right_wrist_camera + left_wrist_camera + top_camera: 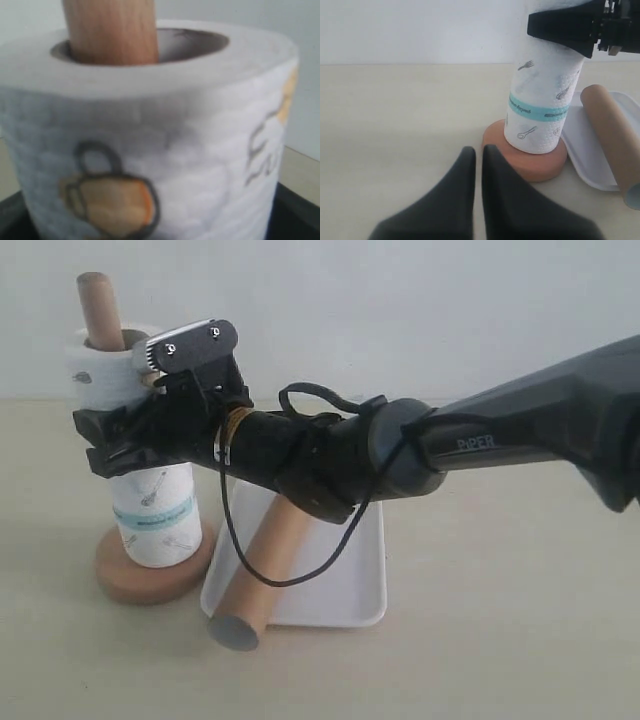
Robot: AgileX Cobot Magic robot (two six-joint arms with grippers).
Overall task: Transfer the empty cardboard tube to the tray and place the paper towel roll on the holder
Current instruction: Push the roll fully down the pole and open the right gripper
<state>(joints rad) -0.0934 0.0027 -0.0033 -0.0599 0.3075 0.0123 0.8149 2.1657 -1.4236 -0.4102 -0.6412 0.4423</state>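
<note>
The paper towel roll [155, 515] stands upright on the holder [140, 578], its lower end on the round base, and the dowel [98, 308] sticks out of its core. My right gripper [96, 445] reaches across from the right and is shut on the roll's upper part. In the right wrist view the roll [165, 165] fills the space between dark fingers [296, 215], with the dowel [112, 30] in its core. The empty cardboard tube [265, 560] lies slantwise on the tray [345, 595], one end past the front rim. My left gripper [479, 152] is shut and empty, held well above the table.
The beige tabletop spreads around the holder and tray. A pale wall stands behind. The right arm's black cable [240, 540] hangs in a loop over the tube and tray.
</note>
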